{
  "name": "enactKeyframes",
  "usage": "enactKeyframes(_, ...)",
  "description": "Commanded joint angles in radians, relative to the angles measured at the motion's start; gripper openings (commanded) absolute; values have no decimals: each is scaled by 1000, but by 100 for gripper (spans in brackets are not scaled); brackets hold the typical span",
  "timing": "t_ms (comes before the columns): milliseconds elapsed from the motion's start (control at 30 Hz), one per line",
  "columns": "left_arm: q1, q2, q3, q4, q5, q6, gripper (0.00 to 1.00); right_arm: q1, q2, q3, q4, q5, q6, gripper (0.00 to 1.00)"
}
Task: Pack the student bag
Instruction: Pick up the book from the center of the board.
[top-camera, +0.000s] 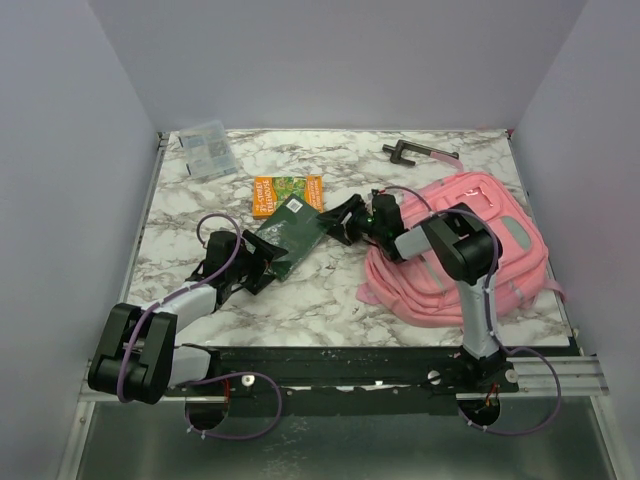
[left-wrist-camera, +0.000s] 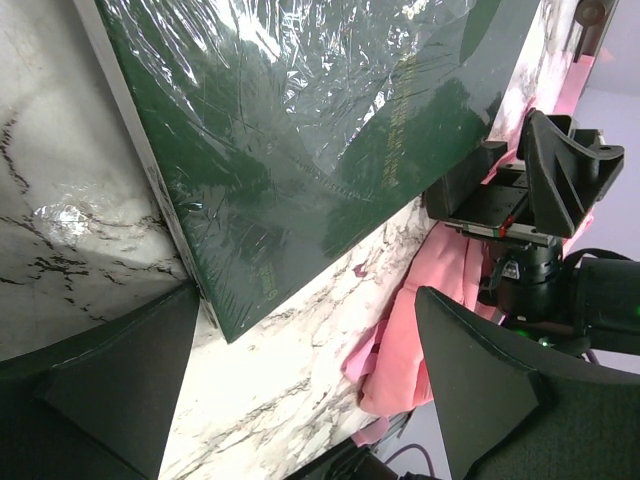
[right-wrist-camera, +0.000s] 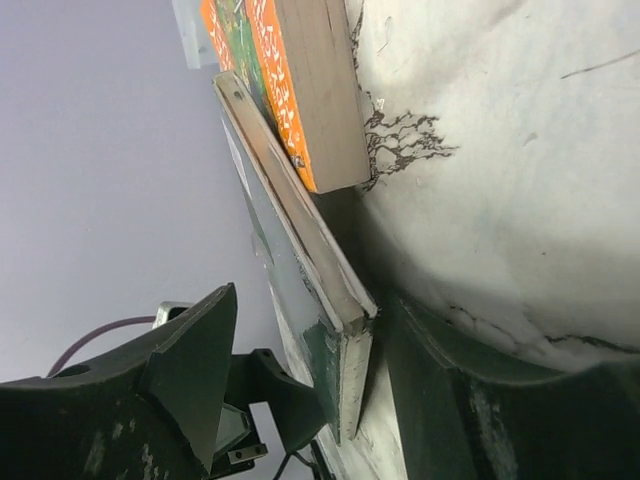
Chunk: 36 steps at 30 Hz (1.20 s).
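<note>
1. Where the overhead camera looks down, the student bag (top-camera: 520, 270) lies at the right of the table (top-camera: 330, 300), near a green book (top-camera: 295, 228).
2. Left wrist: the left gripper (left-wrist-camera: 305, 300) gapes wide, empty, at the book's corner.
3. Right wrist: the right gripper (right-wrist-camera: 310, 300) straddles the book's edge, unclenched.

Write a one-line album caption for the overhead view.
The left hand and right hand sit at neighbouring corners of a green book on a marble table, orange book behind, pink backpack alongside.
</note>
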Motion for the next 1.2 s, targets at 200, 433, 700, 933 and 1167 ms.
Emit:
enactKeyframes(200,-4,-24,-30,22,45,-4,92,25,99,1,154,-5,64,34)
enactKeyframes(433,2,-243,-83,15,72,33,97,24,-7,-33,193,-30,88,7)
enactKeyframes(700,10,-626,-64,-211,61,78,98,-9,-209,-88,286,-77,211,0)
enactKeyframes(933,14,-717,11,-249,165,42,98,-65,-386,-206,416,-69,358,0)
enactKeyframes(1167,12,-622,71,-7,304,-91,98,-82,-503,-310,504,-85,432,0)
